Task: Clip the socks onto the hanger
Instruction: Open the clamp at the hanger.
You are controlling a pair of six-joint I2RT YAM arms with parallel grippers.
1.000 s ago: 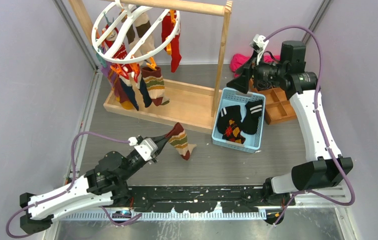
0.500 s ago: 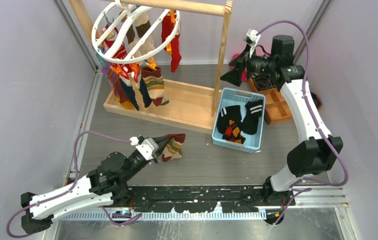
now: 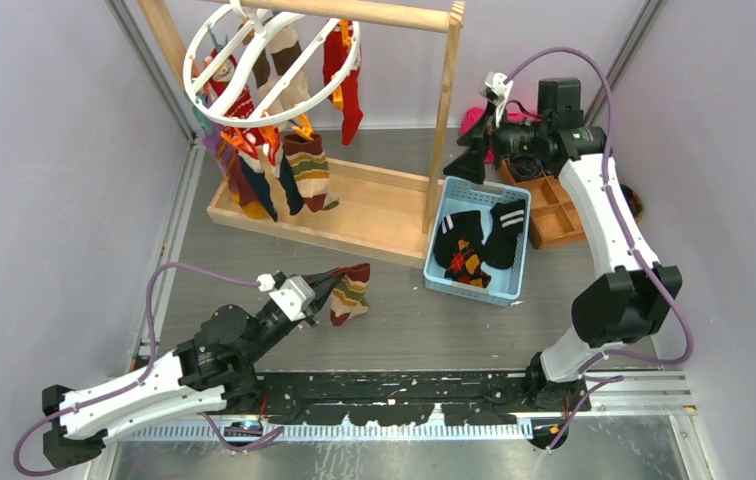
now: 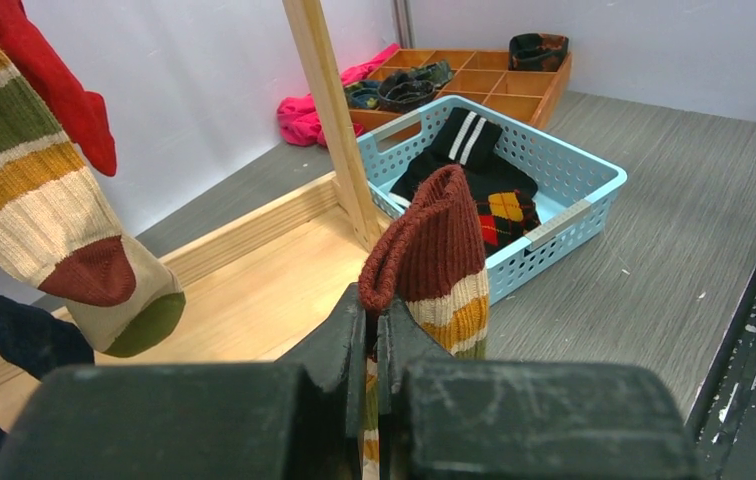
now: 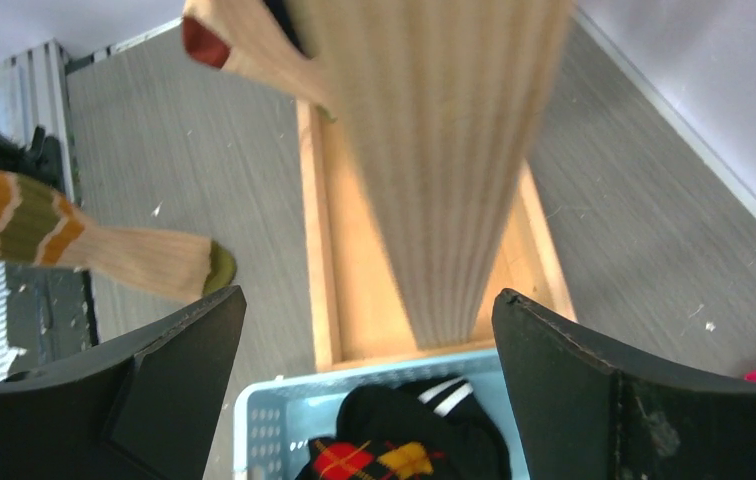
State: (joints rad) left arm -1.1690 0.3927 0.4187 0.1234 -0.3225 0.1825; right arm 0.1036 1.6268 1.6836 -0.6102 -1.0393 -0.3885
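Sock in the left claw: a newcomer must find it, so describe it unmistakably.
Start at the wooden rack. In front of its base, left of the blue basket, the left claw grips a sock. It is the only claw-held sock, maroon-cuffed with cream, orange and olive bands.

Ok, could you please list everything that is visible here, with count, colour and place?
striped sock: one, brown, cream and green, in the left gripper
hanger: one, white, on the rack's top bar
hanging socks: several, mixed colours, clipped to the hanger
rack: one, light wood, far left
basket: one, light blue, right of the rack
black socks: a few, in the basket
tray: one, brown, right of the basket
pink cloth: one, beside the tray
left gripper: black, shut on the striped sock
right gripper: black, open, empty, near the rack's right post
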